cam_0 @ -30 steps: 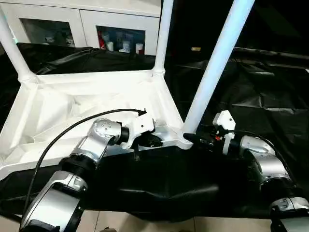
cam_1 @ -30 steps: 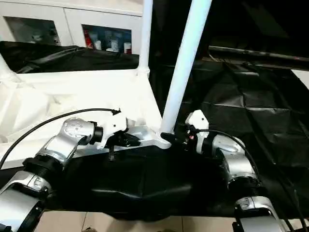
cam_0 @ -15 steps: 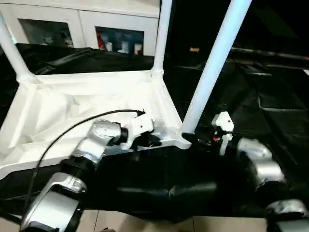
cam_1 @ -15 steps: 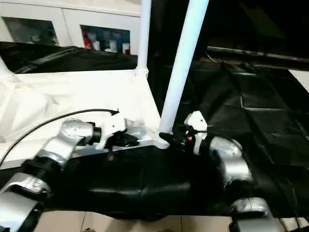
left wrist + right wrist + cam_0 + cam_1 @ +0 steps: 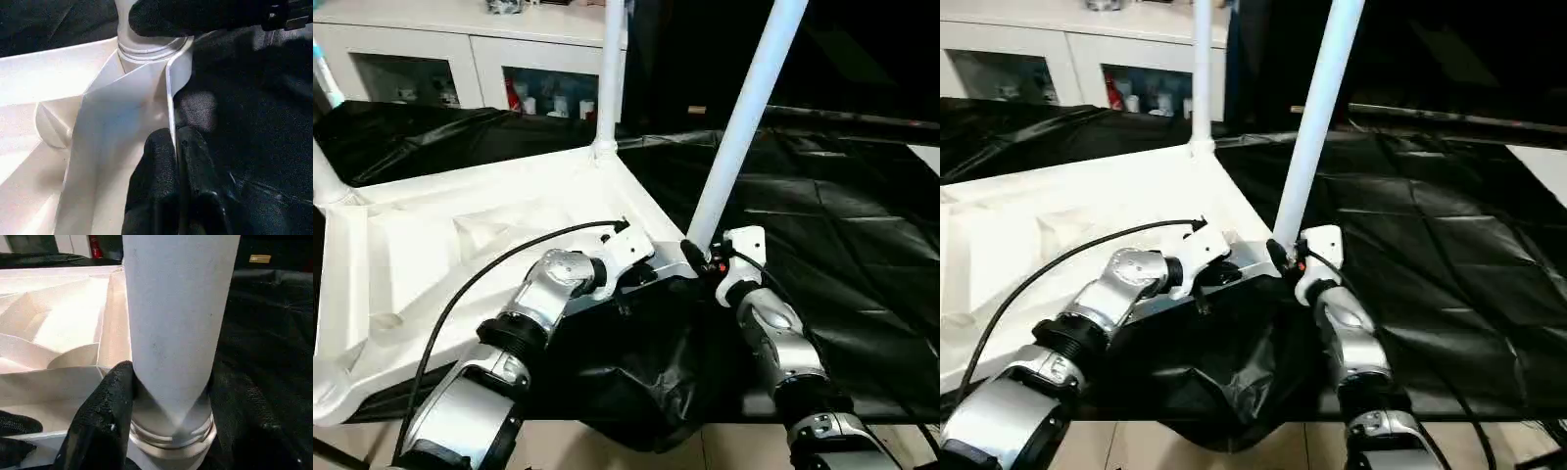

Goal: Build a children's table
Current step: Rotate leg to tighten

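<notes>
My right claw (image 5: 161, 431) is closed around the base of a white leg (image 5: 744, 117), right where it enters the round corner socket (image 5: 171, 438) of the tabletop (image 5: 440, 245); one black finger (image 5: 100, 423) presses against the tube just above the socket's ribbed collar. My left claw (image 5: 176, 156) is pinched nearly shut on the thin rim wall of the tabletop, just beside that same corner, steadying it. The tabletop lies upside down on the black-draped work table (image 5: 832, 225), ribbed underside facing up, and its near right corner, the one I grip, sits well back from the work table's front edge, where the black cloth hangs down. I judge this step to be seating this leg; it leans a little, and the next move calls for turning it further, with a fresh grip, to screw it into the socket while my left claw holds the rim from shifting. 2 more legs (image 5: 610, 69) stand in the far corner sockets; the near left corner shows no leg. Beyond the work table's far edge stands a white cabinet (image 5: 460, 49) with glass doors, holding small bottles (image 5: 548, 100) I cannot identify.
</notes>
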